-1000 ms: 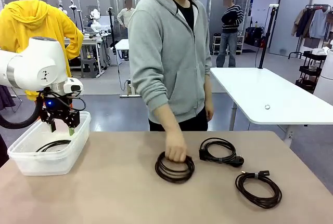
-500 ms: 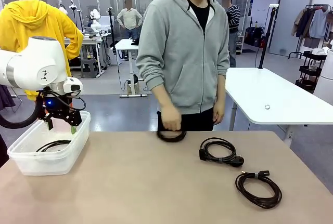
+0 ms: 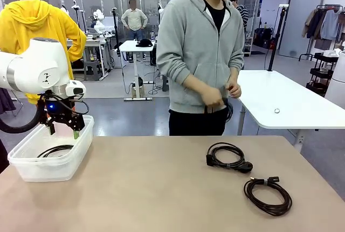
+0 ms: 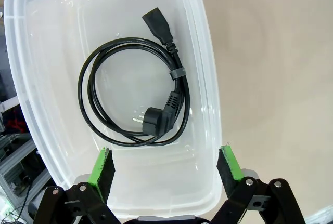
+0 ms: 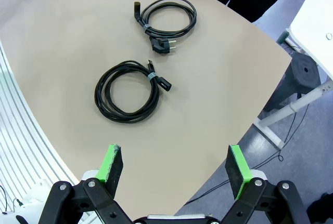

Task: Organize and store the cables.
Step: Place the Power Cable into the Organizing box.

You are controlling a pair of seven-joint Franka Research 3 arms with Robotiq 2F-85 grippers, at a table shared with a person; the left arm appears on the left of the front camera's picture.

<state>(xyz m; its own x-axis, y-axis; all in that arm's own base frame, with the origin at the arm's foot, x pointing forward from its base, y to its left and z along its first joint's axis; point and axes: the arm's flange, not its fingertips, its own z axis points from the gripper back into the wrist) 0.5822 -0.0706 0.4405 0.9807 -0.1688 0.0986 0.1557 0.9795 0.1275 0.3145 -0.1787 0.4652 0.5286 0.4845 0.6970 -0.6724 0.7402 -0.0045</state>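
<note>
One cable lies coiled inside a clear plastic bin at the table's left. My left gripper hangs open just above the bin, empty. In the left wrist view the same cable rests on the bin's floor beyond my open left gripper. Two more coiled cables lie on the table's right half. The person holds another black coil in both hands at waist height. My right gripper is open high above the two table cables.
The person stands at the far edge of the tan table. A white table stands behind on the right. The bin sits near the table's left edge.
The person has lifted a coil off the middle of the table, stepped to the right and now holds it at the waist. My left gripper has stayed over the bin.
</note>
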